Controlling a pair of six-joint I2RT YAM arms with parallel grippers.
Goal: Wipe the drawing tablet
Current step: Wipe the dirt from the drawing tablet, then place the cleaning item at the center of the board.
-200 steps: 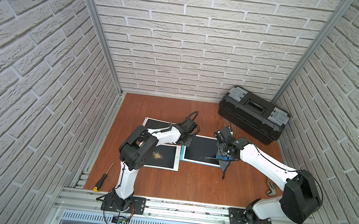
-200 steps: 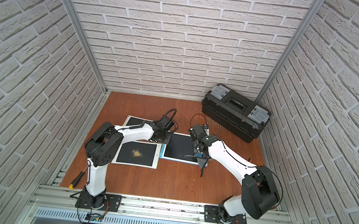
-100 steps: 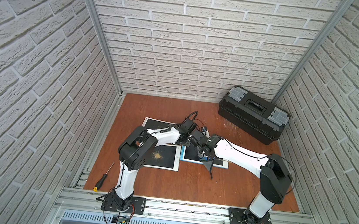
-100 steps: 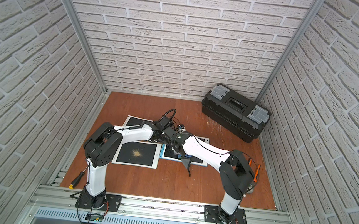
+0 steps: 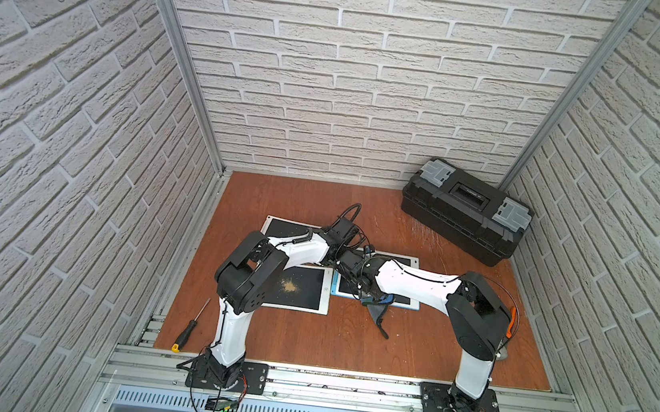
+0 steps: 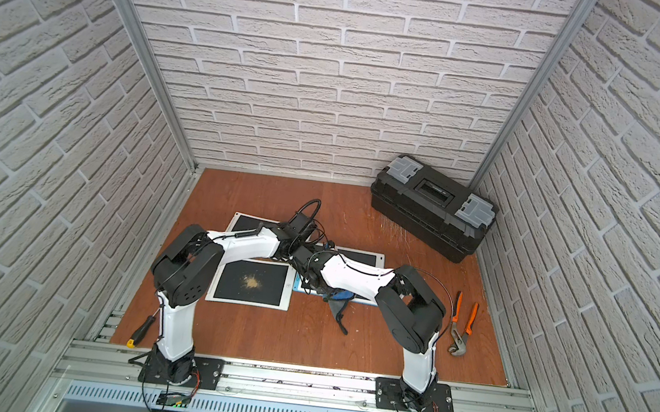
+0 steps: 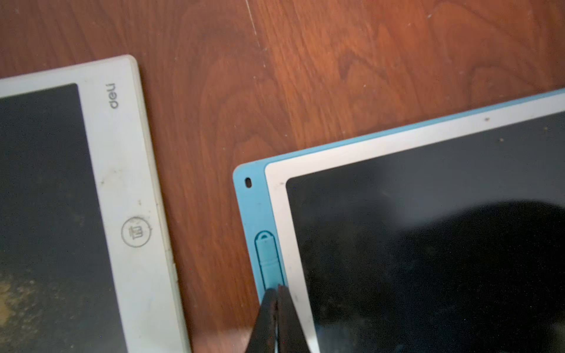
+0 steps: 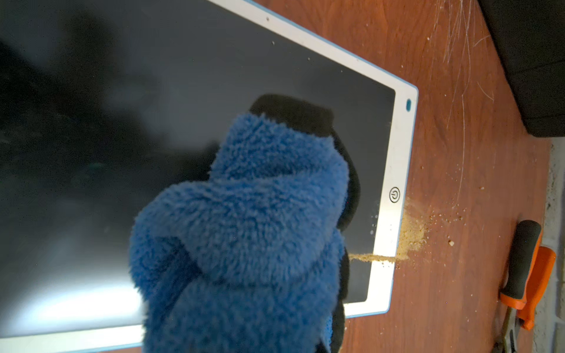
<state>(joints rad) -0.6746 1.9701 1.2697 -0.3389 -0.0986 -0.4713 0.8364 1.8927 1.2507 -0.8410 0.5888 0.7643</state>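
Entry: we list right gripper [image 5: 368, 294] pinching blue cloth [image 8: 244, 229] on blue-framed tablet [image 8: 397, 146], crumbs [image 8: 409, 235] lying toward its power-button end; left gripper [image 7: 276, 298], pressed together, tips on the opposite end.

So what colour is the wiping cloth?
The cloth is blue with a fuzzy pile. The right wrist view shows it best.

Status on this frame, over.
Left tool shut, tips on blue-edged tablet edge. Right tool shut on blue cloth, on screen. Sand streak on frame, sand pile beside.
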